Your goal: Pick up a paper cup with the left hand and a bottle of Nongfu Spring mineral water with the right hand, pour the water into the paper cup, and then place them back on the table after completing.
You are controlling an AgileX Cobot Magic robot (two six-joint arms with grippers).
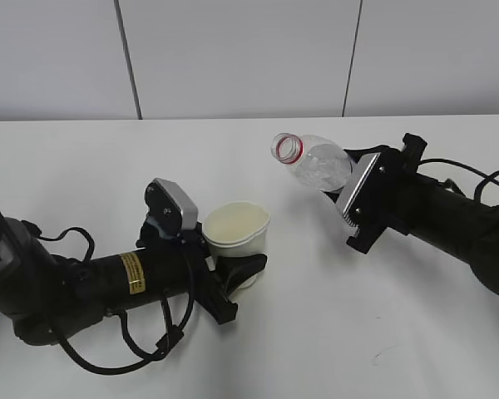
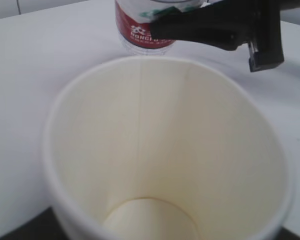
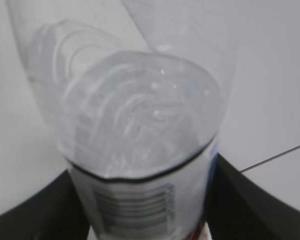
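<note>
My left gripper (image 1: 233, 278) is shut on a white paper cup (image 1: 237, 231), held upright just above the white table (image 1: 333, 332). In the left wrist view the cup (image 2: 165, 150) fills the frame and its inside looks dry. My right gripper (image 1: 358, 195) is shut on a clear bottle (image 1: 316, 164) with a red neck ring and no cap, tilted with its mouth up and to the left, apart from the cup. The right wrist view shows the bottle (image 3: 140, 130) between the black fingers (image 3: 250, 200). I cannot make out water inside. The bottle's red label (image 2: 145, 30) shows beyond the cup.
A white panelled wall (image 1: 233, 58) stands behind the table. Black cables (image 1: 116, 349) loop beside the left arm at the front left.
</note>
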